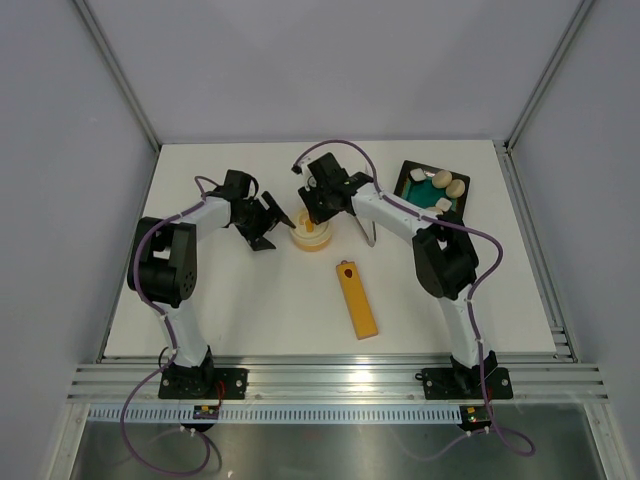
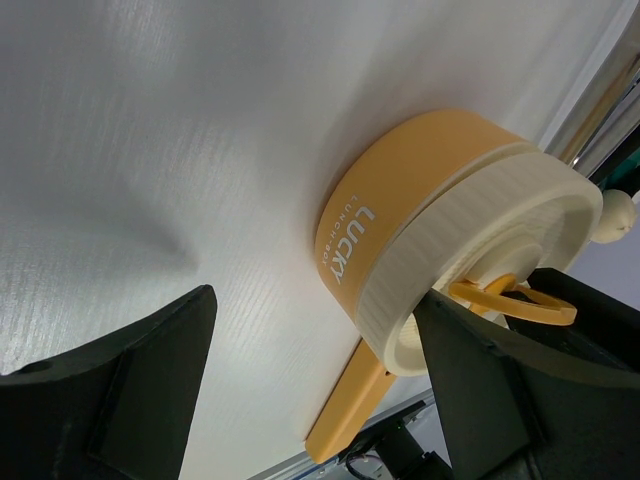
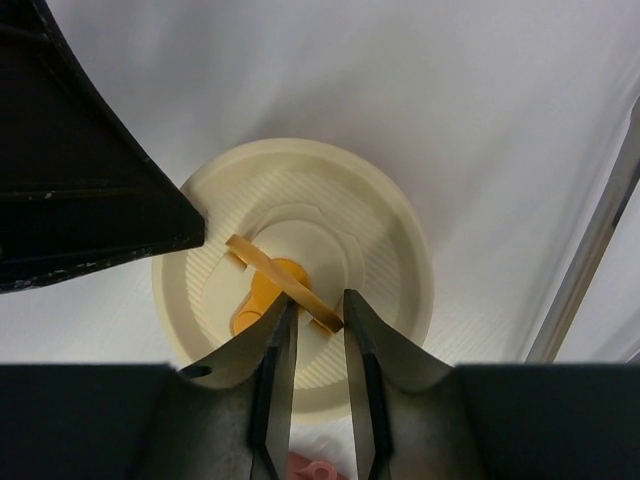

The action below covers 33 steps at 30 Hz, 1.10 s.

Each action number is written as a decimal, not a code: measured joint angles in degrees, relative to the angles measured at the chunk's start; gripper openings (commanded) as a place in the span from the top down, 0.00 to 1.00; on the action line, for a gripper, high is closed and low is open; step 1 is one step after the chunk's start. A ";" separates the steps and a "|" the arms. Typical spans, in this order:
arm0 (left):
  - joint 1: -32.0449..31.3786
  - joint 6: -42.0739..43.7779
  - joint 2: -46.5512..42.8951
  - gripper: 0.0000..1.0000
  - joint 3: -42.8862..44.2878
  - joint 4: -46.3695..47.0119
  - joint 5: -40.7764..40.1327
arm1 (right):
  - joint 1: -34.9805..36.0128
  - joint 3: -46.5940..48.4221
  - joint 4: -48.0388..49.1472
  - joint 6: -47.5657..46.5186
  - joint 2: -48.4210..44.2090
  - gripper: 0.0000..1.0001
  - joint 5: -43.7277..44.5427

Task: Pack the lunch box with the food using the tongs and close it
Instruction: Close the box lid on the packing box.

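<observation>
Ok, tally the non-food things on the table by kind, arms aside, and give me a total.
lunch box, lid on: 1
tongs: 1
orange-yellow bar: 1
black tray, green inside: 1
Total: 4

1 lunch box (image 1: 310, 238), 1 tray (image 1: 425, 192), 1 bar (image 1: 357, 300), ~5 food pcs (image 1: 440, 178).

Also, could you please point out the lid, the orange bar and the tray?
lid (image 3: 375, 225): right wrist view, ribbed top.
orange bar (image 1: 358, 303): top view, mid-length.
tray (image 1: 425, 193): top view, bare green floor.
</observation>
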 measured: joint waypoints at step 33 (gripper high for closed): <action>0.11 0.04 0.33 0.17 1.16 -1.66 -0.57 | 1.62 -4.66 2.49 -3.13 -3.06 0.66 -0.28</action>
